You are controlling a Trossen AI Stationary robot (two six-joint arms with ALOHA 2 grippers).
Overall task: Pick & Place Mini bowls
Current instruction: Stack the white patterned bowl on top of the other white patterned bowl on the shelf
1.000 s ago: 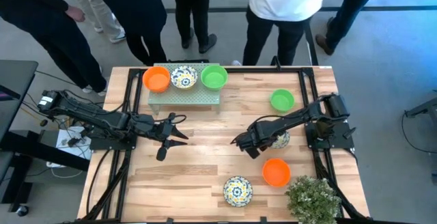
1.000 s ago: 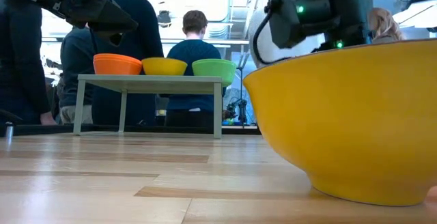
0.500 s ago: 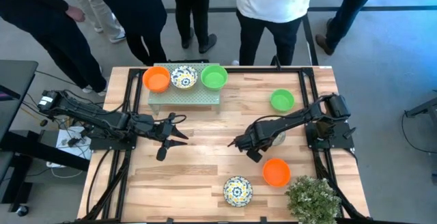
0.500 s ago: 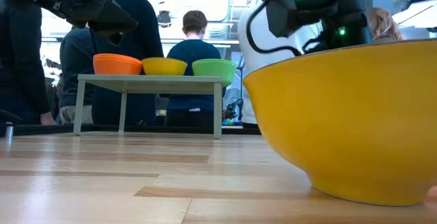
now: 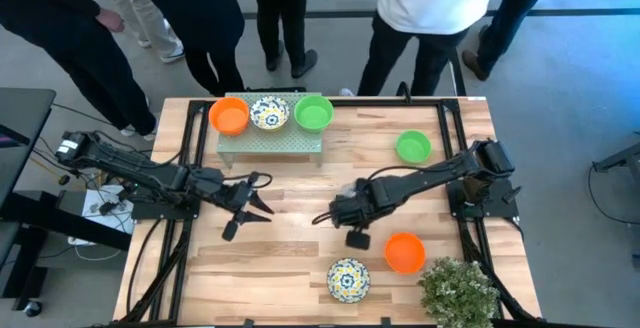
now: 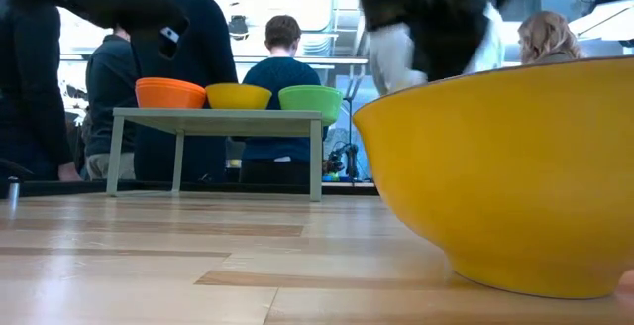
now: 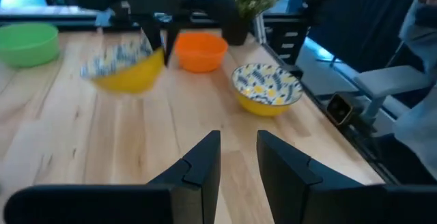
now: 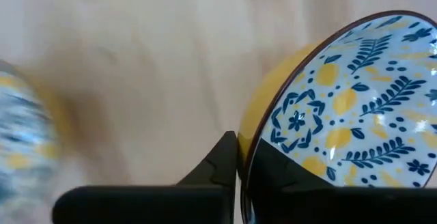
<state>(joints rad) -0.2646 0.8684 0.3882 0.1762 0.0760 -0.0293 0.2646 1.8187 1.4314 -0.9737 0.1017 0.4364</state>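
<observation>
My right gripper point(image 5: 338, 214) is over the middle of the table, shut on a white floral mini bowl with a yellow outside point(image 8: 341, 108). The left wrist view shows that bowl point(image 7: 123, 70) blurred, hanging under the dark fingers. My left gripper point(image 5: 252, 200) hovers open over the left half of the table and touches nothing. An orange bowl point(image 5: 404, 252), a second floral bowl point(image 5: 348, 278) and a green bowl point(image 5: 412, 147) rest on their bases on the table. A small stand point(image 5: 270, 140) bears an orange point(image 5: 228, 116), a floral point(image 5: 268, 113) and a green bowl point(image 5: 313, 113). My right gripper pinches the floral bowl's rim point(image 8: 247, 132), one finger point(image 8: 222, 159) on the yellow outside and the other inside the bowl. The fingers come down from above. The bowl hangs tilted below them and looks lifted off the table.
A bushy plant point(image 5: 458, 288) stands at the near right corner, next to the orange bowl. Black frame rails run along both table sides. Several people stand beyond the far edge. In the low view the near floral bowl point(image 6: 505, 166) fills the right foreground. Bare wood lies near left.
My right gripper has carried the floral bowl from its place near the table's right side toward the left, up to the middle, and the spot beside the green bowl is now bare. The carried bowl shows blurred in the left wrist view.
</observation>
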